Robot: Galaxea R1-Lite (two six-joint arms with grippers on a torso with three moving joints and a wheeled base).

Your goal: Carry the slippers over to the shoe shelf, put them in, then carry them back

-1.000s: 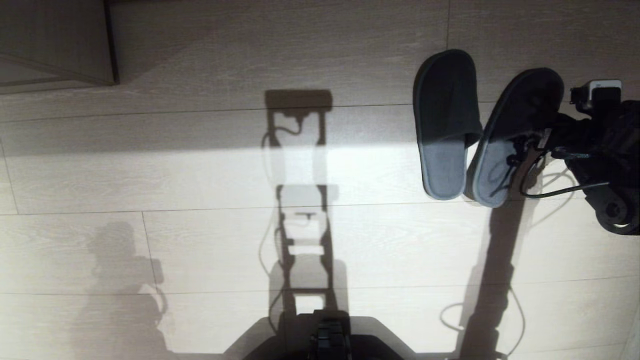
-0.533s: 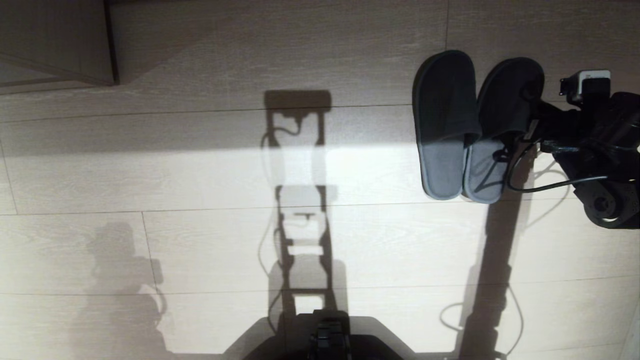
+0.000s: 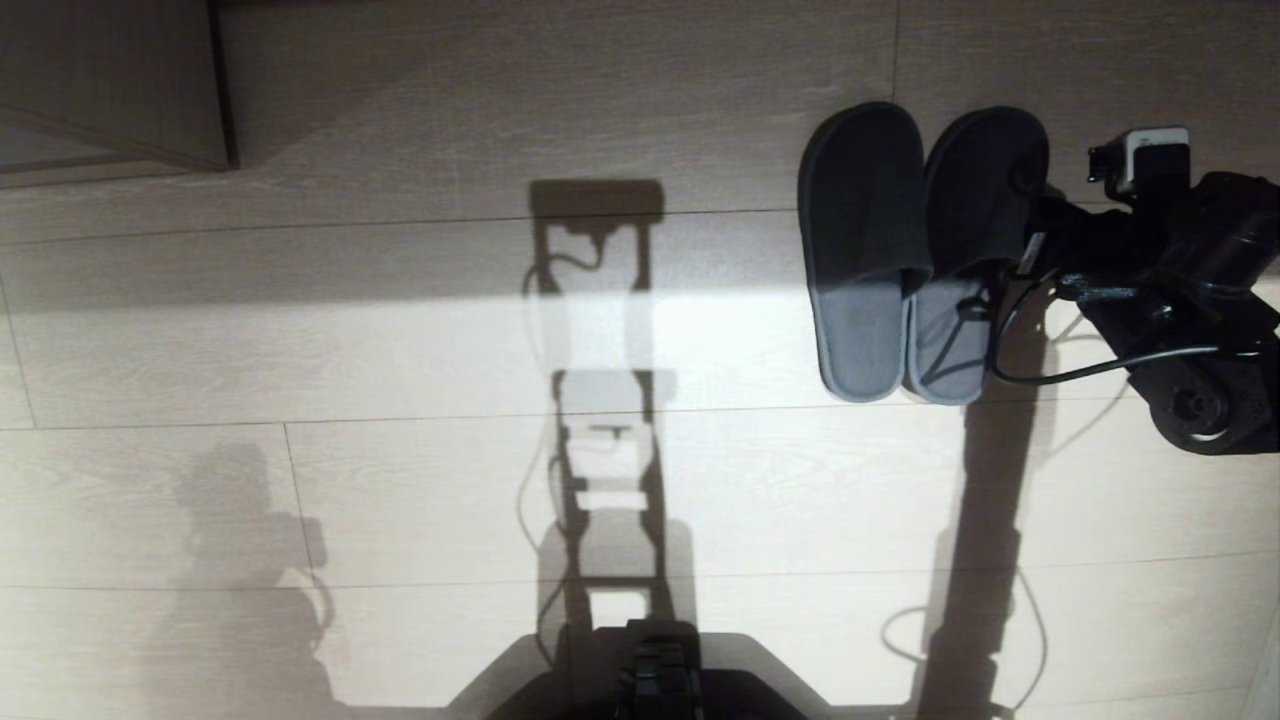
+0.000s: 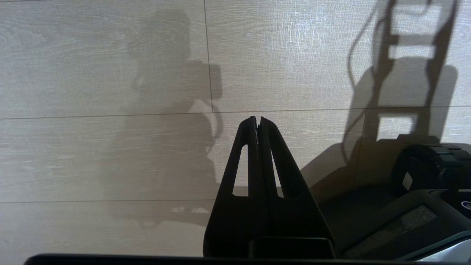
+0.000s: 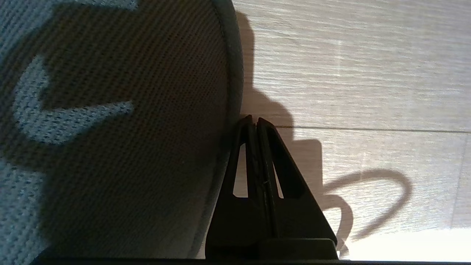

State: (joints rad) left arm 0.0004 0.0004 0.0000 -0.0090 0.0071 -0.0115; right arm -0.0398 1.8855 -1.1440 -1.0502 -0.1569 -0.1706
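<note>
Two grey-blue slippers lie side by side on the floor at the far right of the head view, toes pointing away: the left slipper (image 3: pixel 862 230) and the right slipper (image 3: pixel 975 200), touching along their inner sides. My right gripper (image 3: pixel 1022 262) is shut and empty, its fingertips against the right slipper's outer rim. In the right wrist view that gripper (image 5: pixel 254 119) touches the dark grey rim of the slipper (image 5: pixel 110 129), whose mesh toe cover shows. My left gripper (image 4: pixel 257 118) hangs shut and empty over bare floor. Whether the taupe wood corner (image 3: pixel 110 90) is the shoe shelf, I cannot tell.
Pale wood-look floor planks (image 3: pixel 400 480) spread across the head view, crossed by the robot's shadows. My base (image 3: pixel 655 680) sits at the near middle edge. A black cable (image 3: pixel 1100 372) loops from the right arm beside the slippers.
My right gripper has swept left against the right slipper. That slipper swung from tilted to parallel against the left one, and the pair slid slightly left. The left arm has stayed still.
</note>
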